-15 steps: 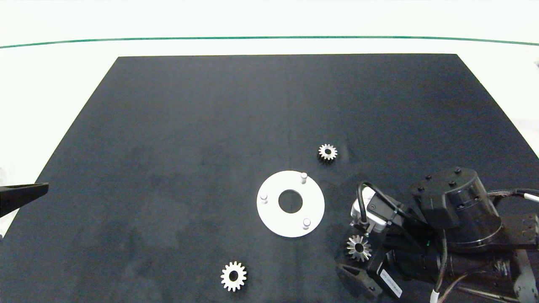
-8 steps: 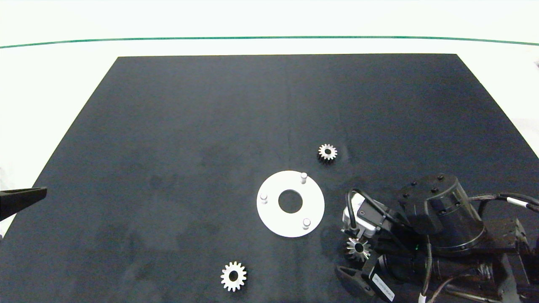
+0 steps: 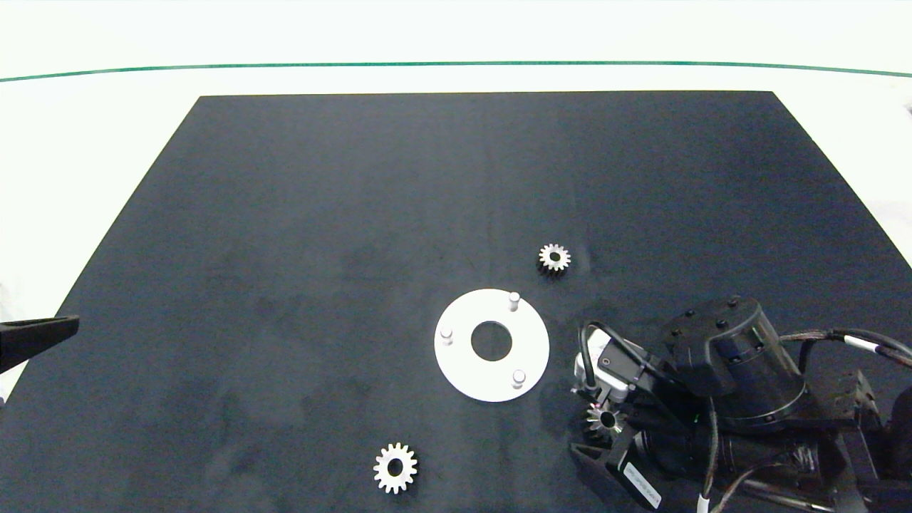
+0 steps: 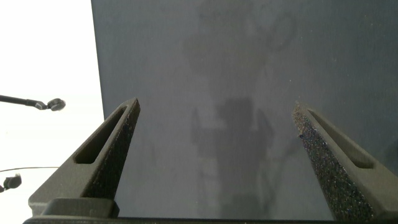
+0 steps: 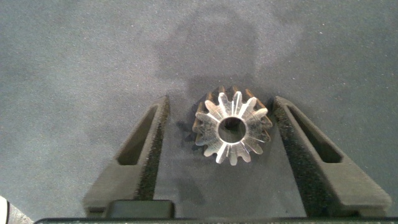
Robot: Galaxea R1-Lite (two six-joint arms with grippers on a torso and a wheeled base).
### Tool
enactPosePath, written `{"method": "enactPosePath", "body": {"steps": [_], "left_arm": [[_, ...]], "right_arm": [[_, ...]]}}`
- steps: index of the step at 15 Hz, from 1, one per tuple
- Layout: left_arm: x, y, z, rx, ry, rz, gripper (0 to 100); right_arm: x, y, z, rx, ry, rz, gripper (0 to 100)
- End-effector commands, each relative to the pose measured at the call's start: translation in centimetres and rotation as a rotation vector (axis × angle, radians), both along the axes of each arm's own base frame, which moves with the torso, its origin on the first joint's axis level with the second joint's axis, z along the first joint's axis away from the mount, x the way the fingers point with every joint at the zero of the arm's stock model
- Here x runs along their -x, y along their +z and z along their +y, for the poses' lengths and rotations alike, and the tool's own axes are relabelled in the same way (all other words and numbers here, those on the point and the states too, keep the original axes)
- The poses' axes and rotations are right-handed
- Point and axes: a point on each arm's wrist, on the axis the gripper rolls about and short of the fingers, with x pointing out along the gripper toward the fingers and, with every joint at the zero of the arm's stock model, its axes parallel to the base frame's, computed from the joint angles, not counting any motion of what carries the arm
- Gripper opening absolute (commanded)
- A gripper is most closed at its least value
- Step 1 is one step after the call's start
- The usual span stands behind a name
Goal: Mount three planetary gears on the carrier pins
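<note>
The white carrier plate point(image 3: 456, 365) lies mid-mat with three bare carrier pins point(image 3: 513, 301) point(image 3: 446, 333) point(image 3: 519, 377) upright on it. Three planetary gears rest flat on the mat. One gear point(image 3: 554, 257) is behind and to the right of the plate, and another point(image 3: 395, 467) is in front of the plate to the left. The third gear point(image 3: 604, 420) point(image 5: 231, 127) lies right of the plate, partly under the wrist camera. My right gripper point(image 3: 604, 429) point(image 5: 221, 101) is open and straddles this gear, one finger close to its teeth. My left gripper point(image 3: 39, 335) point(image 4: 214, 106) hangs open at the mat's left edge, holding nothing.
A black mat point(image 3: 320, 214) covers the white table point(image 3: 85, 142). The right arm's bulk point(image 3: 741, 385) fills the front right corner. A green line point(image 3: 456, 64) runs along the far side.
The right arm has shifted left and closed in over the gear beside the plate. The gears and plate have not moved. The left gripper barely shifted.
</note>
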Motion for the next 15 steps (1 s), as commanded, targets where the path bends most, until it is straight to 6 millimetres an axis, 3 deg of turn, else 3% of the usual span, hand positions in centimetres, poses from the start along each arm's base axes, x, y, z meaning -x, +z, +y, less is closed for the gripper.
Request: {"method": "enactPosePath", "body": {"steps": [1, 12, 15], "left_arm": [[0.1, 0.0, 0.0, -0.001, 0.001, 0.001, 100], [0.1, 0.0, 0.0, 0.000, 0.002, -0.001, 100], [0.1, 0.0, 0.0, 0.000, 0.001, 0.002, 100]], "right_arm": [[0.1, 0.2, -0.1, 0.004, -0.004, -0.012, 60], [0.2, -0.2, -0.3, 0.033, -0.021, -0.002, 37], [0.3, 0.8, -0.2, 0.002, -0.017, -0.035, 31]]}}
